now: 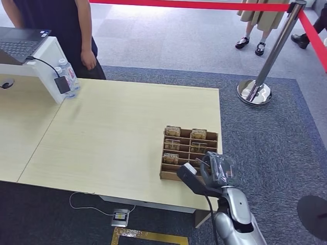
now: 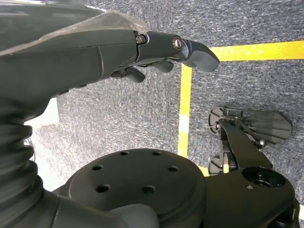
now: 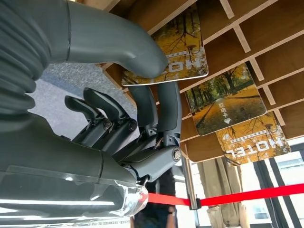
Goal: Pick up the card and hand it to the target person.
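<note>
Head view: the right hand (image 1: 216, 171) sits over the near right corner of the tabletop (image 1: 115, 132), above the near edge of a wooden card rack (image 1: 189, 150). The rack stands close to the tabletop's right edge and holds several cards in its slots. Whether the hand touches any card cannot be told from this height.

Right wrist view: much closer. The thumb lies across the nearest card (image 3: 179, 47), an autumn-tree print marked HOTEL, and two dark fingers (image 3: 168, 109) reach up behind that card's edge, so thumb and fingers close on it while it sits in its slot. The remaining fingers are curled back, apart from the card. Two more cards (image 3: 229, 95) of the same print lie in the slots beyond. A red barrier belt (image 3: 251, 194) runs across the background.

Left wrist view: the left hand (image 2: 150, 52) hangs over grey carpet (image 2: 150, 114) with a yellow floor line (image 2: 185, 109); fingers loosely curled with nothing in them.

Head view, far left corner: a person (image 1: 69, 30) stands behind the tabletop, beside a laptop (image 1: 19, 43) and water bottles (image 1: 69, 76)
</note>
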You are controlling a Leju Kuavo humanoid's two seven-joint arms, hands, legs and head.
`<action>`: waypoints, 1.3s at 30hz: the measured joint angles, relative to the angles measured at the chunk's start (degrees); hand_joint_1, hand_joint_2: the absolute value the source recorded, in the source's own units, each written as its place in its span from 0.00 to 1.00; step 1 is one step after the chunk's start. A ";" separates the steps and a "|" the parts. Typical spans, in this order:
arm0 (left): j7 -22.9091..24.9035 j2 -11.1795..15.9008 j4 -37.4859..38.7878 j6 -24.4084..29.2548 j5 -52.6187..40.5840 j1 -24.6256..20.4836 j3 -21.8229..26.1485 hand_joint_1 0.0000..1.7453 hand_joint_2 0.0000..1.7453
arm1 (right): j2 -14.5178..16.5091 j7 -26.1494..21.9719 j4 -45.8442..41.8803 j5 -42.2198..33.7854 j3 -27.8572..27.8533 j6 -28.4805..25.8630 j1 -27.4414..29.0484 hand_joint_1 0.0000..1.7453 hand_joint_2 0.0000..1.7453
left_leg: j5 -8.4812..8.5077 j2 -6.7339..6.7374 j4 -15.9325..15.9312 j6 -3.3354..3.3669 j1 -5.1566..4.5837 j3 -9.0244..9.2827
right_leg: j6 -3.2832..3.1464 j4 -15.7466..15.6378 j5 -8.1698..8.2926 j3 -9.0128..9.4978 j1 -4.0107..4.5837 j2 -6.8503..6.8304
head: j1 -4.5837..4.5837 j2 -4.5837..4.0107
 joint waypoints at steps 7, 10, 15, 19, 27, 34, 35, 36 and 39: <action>-0.22 0.01 0.00 0.00 0.25 0.06 0.01 0.00 1.00 | -0.10 -1.75 -2.33 -0.63 0.03 0.48 1.16 1.00 1.00 | 0.00 0.00 0.00 0.00 0.00 -0.02 | 0.00 0.00 0.00 -0.01 0.00 0.00 | 0.00 0.00; -0.46 0.01 0.00 0.00 0.35 0.07 0.01 0.00 1.00 | -0.26 -2.82 -4.34 -1.41 0.08 0.70 1.74 1.00 1.00 | 0.00 0.00 0.00 0.00 0.00 -0.03 | 0.00 0.00 0.00 -0.02 0.00 0.00 | 0.00 0.00; -0.91 0.01 0.00 -0.02 0.50 0.08 0.01 0.00 1.00 | -1.01 -4.12 -8.74 -2.68 0.32 1.15 2.16 1.00 1.00 | 0.00 0.00 0.00 0.00 0.00 -0.04 | 0.00 0.00 0.00 -0.02 0.00 0.00 | 0.01 0.00; -1.18 0.01 0.02 -0.03 0.58 0.10 0.01 0.00 1.00 | -1.94 -4.90 -12.14 -3.39 0.52 1.58 1.51 1.00 1.00 | 0.00 0.00 0.00 0.00 0.00 -0.03 | 0.00 0.00 0.00 -0.01 0.00 0.00 | 0.01 0.00; -1.71 0.01 0.02 -0.27 0.50 0.08 0.01 0.00 1.00 | -3.10 -5.97 -16.88 -3.72 1.33 2.05 -4.42 1.00 1.00 | 0.01 0.00 0.00 -0.01 0.00 -0.04 | 0.00 0.02 0.03 -0.01 -0.01 0.00 | 0.00 0.00; -2.09 -0.01 0.02 -0.28 0.06 -0.16 -0.03 0.00 1.00 | -2.28 -6.18 -15.74 -1.62 3.25 1.14 -14.04 1.00 1.00 | 0.07 0.00 0.00 -0.03 0.00 -0.04 | -0.02 0.06 0.06 0.00 0.00 0.00 | 0.01 0.00; -2.09 -0.01 0.02 -0.28 0.03 -0.22 -0.04 0.00 1.00 | -1.97 -6.35 -14.94 -1.52 3.69 0.84 -15.58 1.00 1.00 | 0.07 0.01 0.00 -0.04 0.00 -0.03 | -0.02 0.07 0.06 0.00 0.00 0.00 | 0.01 0.00; -2.10 -0.01 0.02 -0.28 0.02 -0.30 -0.05 0.00 1.00 | -1.63 -6.52 -14.08 -1.54 4.14 0.57 -17.16 1.00 1.00 | 0.08 0.01 0.00 -0.04 0.00 -0.04 | -0.02 0.07 0.06 0.00 0.00 0.00 | 0.01 0.00; -2.07 -0.04 0.04 -0.27 0.00 -0.41 -0.08 0.00 1.00 | -0.33 -6.92 -11.08 -1.97 5.46 -0.51 -21.83 1.00 1.00 | 0.09 0.01 0.00 -0.04 0.01 -0.04 | -0.02 0.08 0.06 0.00 0.00 0.00 | 0.01 0.00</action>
